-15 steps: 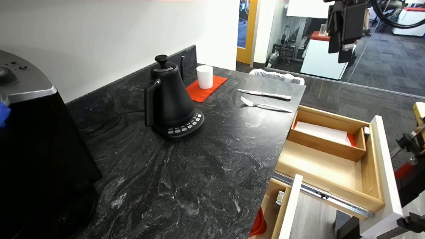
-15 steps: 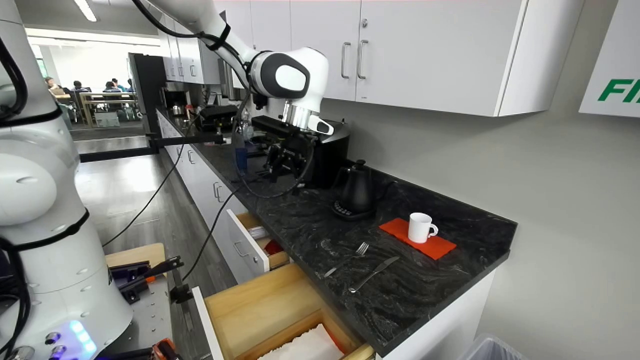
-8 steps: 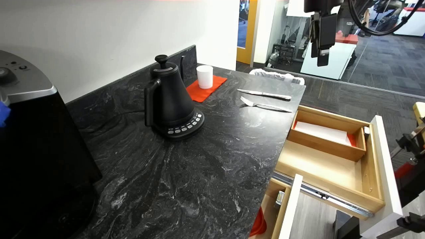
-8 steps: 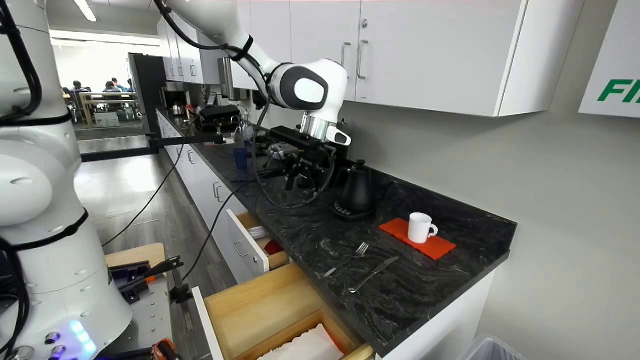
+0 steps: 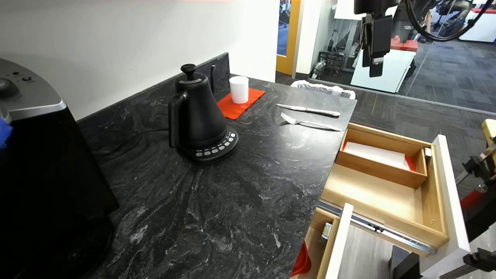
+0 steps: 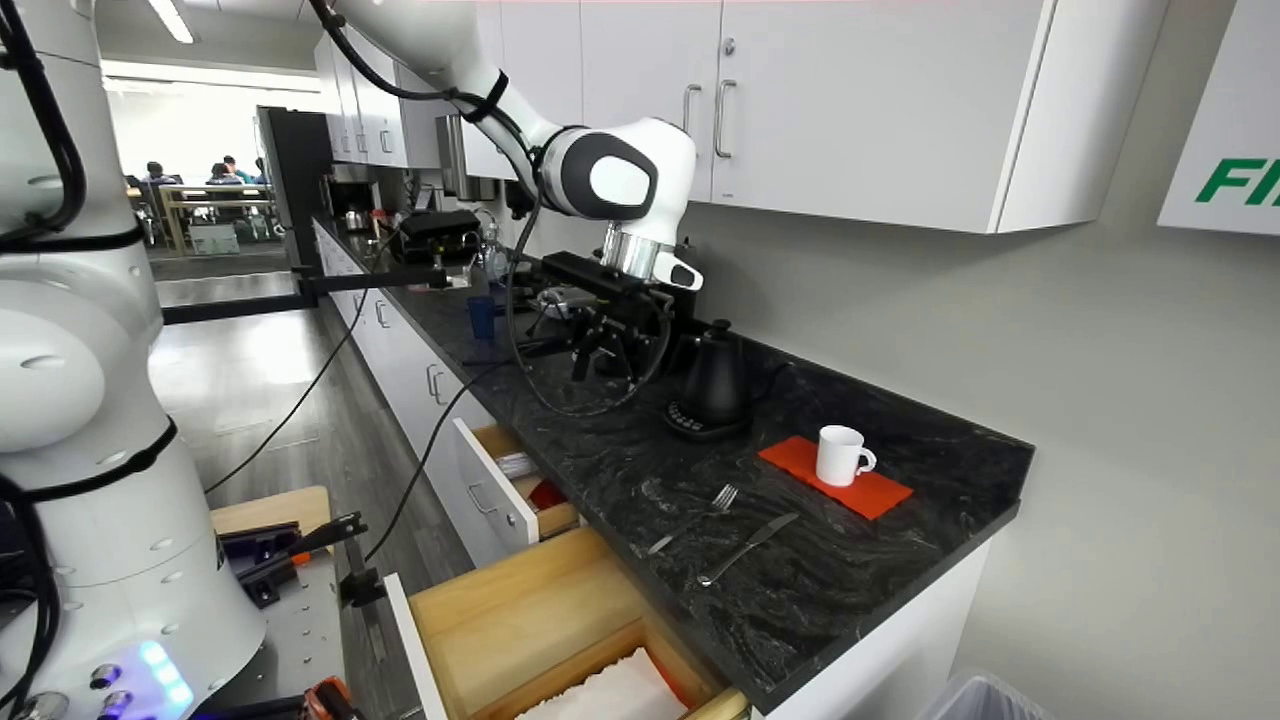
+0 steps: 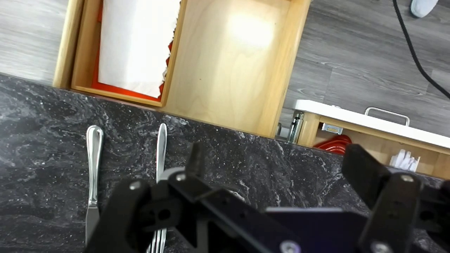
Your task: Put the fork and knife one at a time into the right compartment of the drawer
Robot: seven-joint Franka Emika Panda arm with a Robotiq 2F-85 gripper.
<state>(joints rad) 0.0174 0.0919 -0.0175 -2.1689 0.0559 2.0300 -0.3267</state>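
The fork (image 7: pixel 162 147) and knife (image 7: pixel 93 165) lie side by side on the dark counter. In both exterior views the fork (image 5: pixel 310 124) (image 6: pixel 690 521) and knife (image 5: pixel 310 110) (image 6: pixel 748 550) lie near the counter edge. The pulled-out drawer (image 7: pixel 225 70) (image 5: pixel 374 190) (image 6: pixel 530 610) has a section holding white paper and red napkins, and a wider bare-wood section beside it. My gripper (image 7: pixel 277 165) is open with nothing between its fingers, above the counter. Its left finger partly covers the fork. It also shows in both exterior views (image 5: pixel 376 68) (image 6: pixel 600 365), high over the counter.
A black kettle (image 5: pixel 199 112) (image 6: pixel 712 385) stands near the wall. A white mug (image 5: pixel 239 90) (image 6: pixel 840 455) stands on a red napkin (image 5: pixel 232 110) (image 6: pixel 790 455). A second open drawer (image 7: pixel 372 123) holds red items. A black coffee machine (image 5: pixel 46 155) stands further along the counter.
Over the first half second my gripper moved along the counter toward the fork and knife, and slightly lower. Since then it has stayed almost still. Fork, knife and drawer have not moved.
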